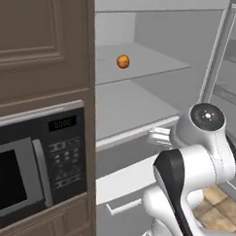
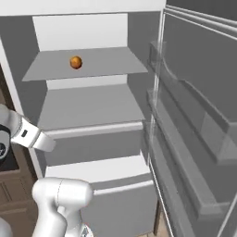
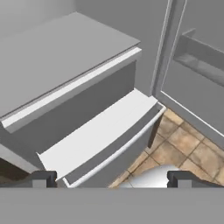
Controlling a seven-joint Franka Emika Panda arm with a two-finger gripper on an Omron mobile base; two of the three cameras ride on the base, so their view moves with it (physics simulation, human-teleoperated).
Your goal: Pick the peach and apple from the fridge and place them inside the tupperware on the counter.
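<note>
The fridge (image 1: 135, 99) (image 2: 92, 109) (image 3: 65, 52) stands open. One small round orange fruit (image 1: 123, 61) (image 2: 76, 62) rests alone on its upper shelf; I cannot tell whether it is the peach or the apple. My gripper (image 1: 157, 136) (image 3: 112, 179) hangs in front of the lower shelf's edge, well below and to the right of the fruit. It is open, fingertips (image 3: 43, 179) far apart with nothing between them. In the hand view it looks down over the lower shelf and the drawer front (image 3: 100, 135). The tupperware and the counter are out of view.
A black microwave (image 1: 30, 169) sits in brown cabinetry (image 1: 41, 39) left of the fridge. The fridge door (image 2: 199, 115) (image 3: 201, 57) is swung open on the right, its racks jutting inward. Tiled floor (image 3: 183, 144) lies below the door.
</note>
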